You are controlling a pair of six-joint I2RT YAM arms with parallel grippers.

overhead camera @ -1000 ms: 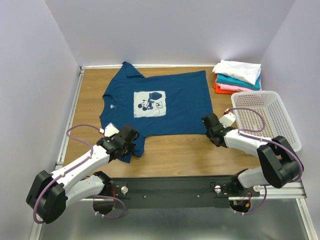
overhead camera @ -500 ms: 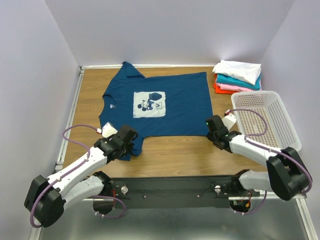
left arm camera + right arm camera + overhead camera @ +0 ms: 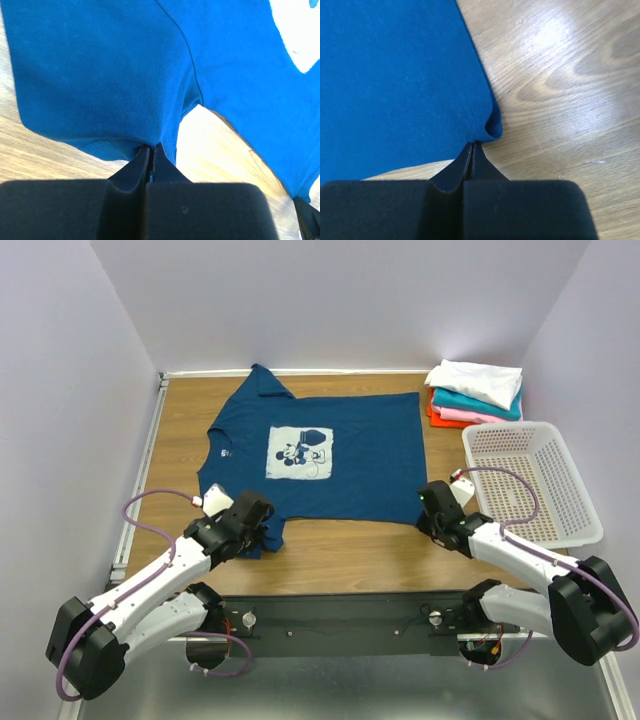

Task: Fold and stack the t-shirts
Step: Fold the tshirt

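The navy blue t-shirt (image 3: pixel 350 455) lies spread flat on the wooden table (image 3: pixel 340 550), with its white cartoon-mouse print (image 3: pixel 300 452) facing up. My left gripper (image 3: pixel 258 527) is shut on the edge of the near sleeve. In the left wrist view the black jaws (image 3: pixel 152 148) pinch the blue cloth (image 3: pixel 100 75). My right gripper (image 3: pixel 430 502) is shut on the near right hem corner. The right wrist view shows the tips (image 3: pixel 472 145) closed on the curled corner of the shirt (image 3: pixel 385 75). The folded tees (image 3: pixel 475 392) sit stacked at the back right, white on top, then teal, pink and orange-red.
A white perforated basket (image 3: pixel 535 480) stands at the right edge, just beyond my right arm. Lavender walls close in the table on the left, back and right. A metal rail (image 3: pixel 140 470) runs along the table's left side.
My right gripper has shut on the hem corner. My right arm has drawn back toward the near edge, dragging the shirt's near side slightly with it.
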